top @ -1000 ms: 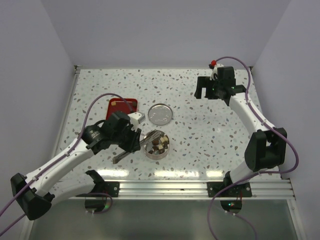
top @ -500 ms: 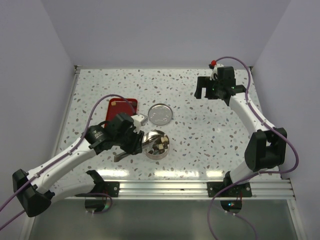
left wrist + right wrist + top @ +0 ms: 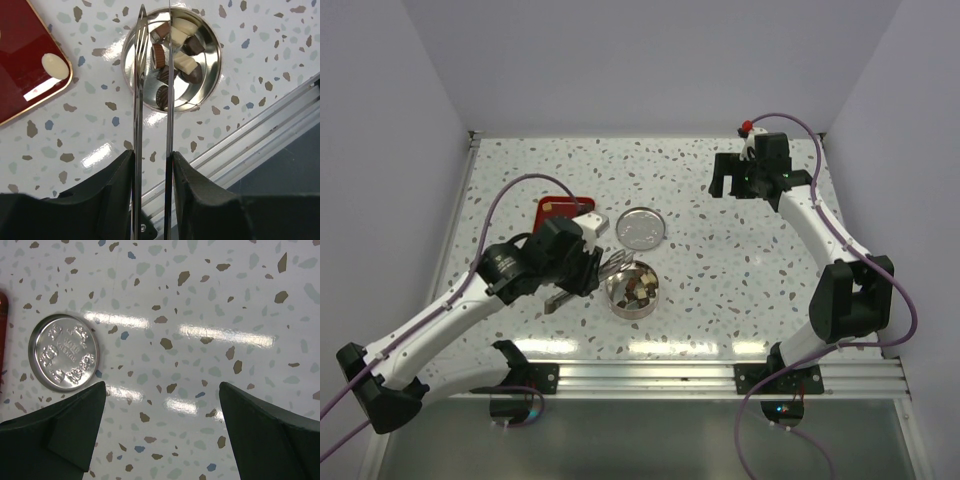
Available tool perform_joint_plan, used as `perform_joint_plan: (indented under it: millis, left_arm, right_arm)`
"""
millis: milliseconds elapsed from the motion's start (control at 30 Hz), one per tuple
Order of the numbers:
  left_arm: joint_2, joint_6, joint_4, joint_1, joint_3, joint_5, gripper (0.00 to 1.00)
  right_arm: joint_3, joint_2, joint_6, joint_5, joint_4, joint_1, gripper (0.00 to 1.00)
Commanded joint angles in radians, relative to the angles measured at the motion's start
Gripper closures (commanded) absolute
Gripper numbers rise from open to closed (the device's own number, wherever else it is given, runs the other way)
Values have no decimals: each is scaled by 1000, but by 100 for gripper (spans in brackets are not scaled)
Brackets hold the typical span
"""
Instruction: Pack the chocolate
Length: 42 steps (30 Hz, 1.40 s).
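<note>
The speckled bench [image 3: 720,260] carries a round tin [image 3: 212,55], with a red tray [image 3: 20,65] beside it. The right claw [image 3: 162,385], well apart from the tin, hangs with jaws spread wide. The left claw [image 3: 152,160] is clamped on metal tongs [image 3: 138,100] reaching over the tin. The lid [image 3: 63,352] lies near it. The chocolate [image 3: 182,62] sits inside the tin, and pale pieces lie on the tray.

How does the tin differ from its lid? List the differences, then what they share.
The tin has a tall wall and holds dark and pale chocolates; the lid is a shallow disc with nothing on it. The lid's face bears raised lettering; the tin's inside is smooth and mirror-like. The tips of the tongs in the left gripper reach over the tin; the lid lies apart. Both are round, silvery metal, on the speckled table.
</note>
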Motion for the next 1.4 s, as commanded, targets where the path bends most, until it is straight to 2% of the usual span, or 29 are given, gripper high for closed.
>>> perform_joint_plan:
  millis: [0,200,400,633,867,1100,1367]
  left_arm:
    - [12,1,-39,-6,42,-99,59]
    - [88,21,130,29,65,-100,60]
    - [165,35,384,176,85,-60,61]
    - [335,41,496,346,108,-193,61]
    - [387,76,572,569,74,-241,62]
    - [392,171,771,680,-7,-277,61]
    - [427,282,891,761,-102,-296,62]
  right_arm:
    - [30,-22,-3,-7,-16,-1,1]
    - [22,-32,0,-13,-15,-2,1]
    - [7,-42,6,-31,1,-2,1]
    - [7,-22,8,-48,18,-2,1]
    - [2,0,5,-56,42,-1,1]
    - [36,61,-1,-99,45,-4,1]
    - [18,29,-15,-74,48,-4,1]
